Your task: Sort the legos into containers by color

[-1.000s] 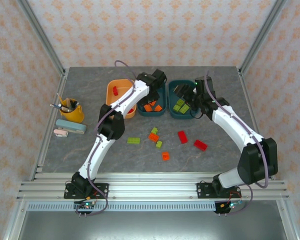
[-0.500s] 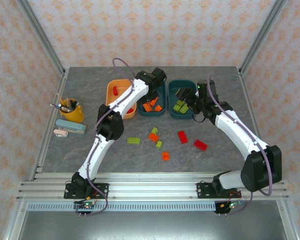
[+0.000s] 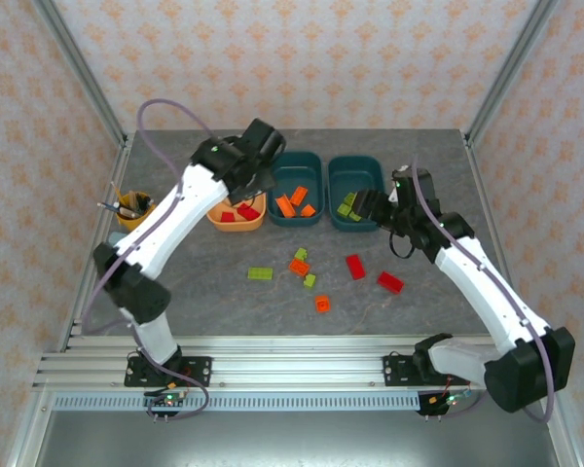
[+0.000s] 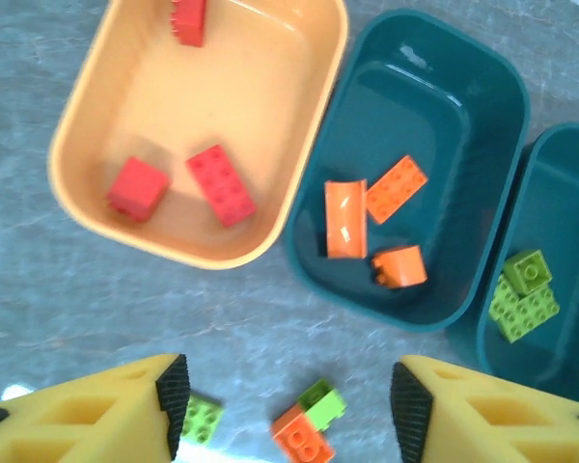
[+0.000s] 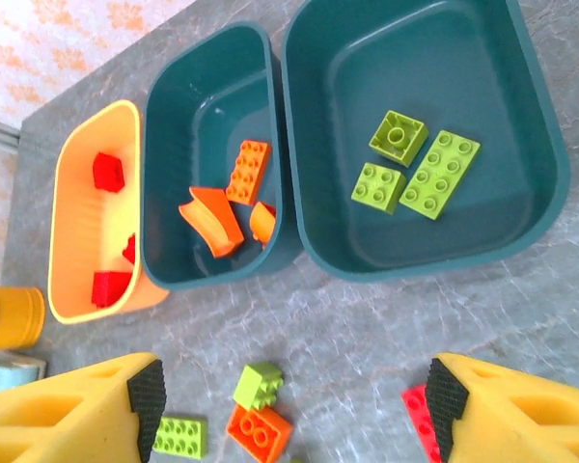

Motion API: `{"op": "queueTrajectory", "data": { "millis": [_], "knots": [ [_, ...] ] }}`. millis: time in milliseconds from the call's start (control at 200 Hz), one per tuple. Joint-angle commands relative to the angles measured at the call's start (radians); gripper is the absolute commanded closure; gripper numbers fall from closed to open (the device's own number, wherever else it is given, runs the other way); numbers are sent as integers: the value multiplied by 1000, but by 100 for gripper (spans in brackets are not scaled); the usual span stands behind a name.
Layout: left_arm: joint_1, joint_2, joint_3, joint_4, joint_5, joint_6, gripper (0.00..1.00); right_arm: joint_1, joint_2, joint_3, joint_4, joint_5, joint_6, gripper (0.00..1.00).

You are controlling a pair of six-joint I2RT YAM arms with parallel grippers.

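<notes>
My left gripper [image 3: 263, 178] hangs open and empty [image 4: 289, 405] above the table, just in front of the peach bin [image 4: 299, 125] and the middle teal bin [image 4: 482, 116]. The peach bin holds three red bricks [image 4: 219, 183]; the middle bin holds orange bricks [image 4: 345, 217]. My right gripper [image 3: 368, 205] is also open and empty [image 5: 295, 397], near the front of the right teal bin [image 5: 550, 183], which holds three green bricks [image 5: 420, 169]. Loose on the table are a green brick [image 5: 258, 384] touching an orange one [image 5: 259, 432], a flat green brick [image 5: 179, 436] and a red brick [image 5: 420, 410].
More loose bricks lie mid-table: a small green one [image 3: 310, 280], an orange one [image 3: 322, 304] and a red one [image 3: 355, 266] [image 3: 390, 282]. A yellow pen cup [image 3: 139, 214] and a stapler [image 3: 136, 249] sit at the left.
The left arm swung its elbow out to the left, and its gripper moved left off the middle teal bin. The right gripper drew back from the green bin toward the near side.
</notes>
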Motion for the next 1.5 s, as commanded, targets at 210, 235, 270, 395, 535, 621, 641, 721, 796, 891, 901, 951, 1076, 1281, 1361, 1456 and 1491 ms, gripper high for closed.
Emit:
{"op": "queueTrajectory", "data": {
  "millis": [210, 235, 270, 395, 535, 621, 641, 721, 796, 891, 901, 951, 1076, 1281, 1361, 1456, 1491],
  "knots": [
    [8, -392, -515, 91, 61, 74, 31, 228, -58, -16, -152, 174, 33, 30],
    [8, -423, -553, 100, 68, 71, 31, 253, -50, -16, -150, 190, 50, 30],
    [7, -465, -603, 114, 78, 67, 31, 286, -28, -15, -145, 206, 77, 30],
    [3, -612, -774, 154, 87, 45, 29, 389, 91, 12, -115, 262, 175, 34],
    [0, -746, -895, 173, 100, 27, 27, 464, 268, 94, -130, 326, 292, 38],
    [-1, -800, -929, 175, 109, 28, 26, 464, 379, 140, -125, 310, 371, 40],
    [0, -811, -937, 174, 109, 27, 26, 465, 401, 149, -118, 309, 385, 40],
    [-3, -859, -964, 164, 109, 24, 26, 468, 476, 193, -102, 326, 441, 41],
    [-4, -900, -986, 151, 106, 15, 26, 467, 551, 231, -95, 331, 481, 41],
    [-3, -943, -1005, 140, 113, 0, 26, 466, 647, 291, -98, 304, 522, 41],
    [-4, -945, -1007, 140, 114, -1, 26, 467, 659, 298, -98, 301, 526, 41],
    [-4, -961, -1010, 133, 118, -6, 26, 467, 701, 318, -99, 288, 554, 41],
    [-6, -983, -1005, 118, 124, -3, 26, 461, 775, 350, -102, 285, 598, 41],
    [-6, -989, -1001, 115, 140, 6, 26, 452, 859, 382, -122, 258, 635, 49],
    [-5, -989, -1001, 121, 144, 2, 26, 446, 876, 383, -114, 256, 639, 55],
    [-6, -988, -998, 126, 146, 0, 26, 439, 887, 384, -111, 253, 640, 62],
    [-5, -988, -997, 127, 146, -1, 26, 437, 887, 382, -110, 254, 640, 64]
  ]
}}
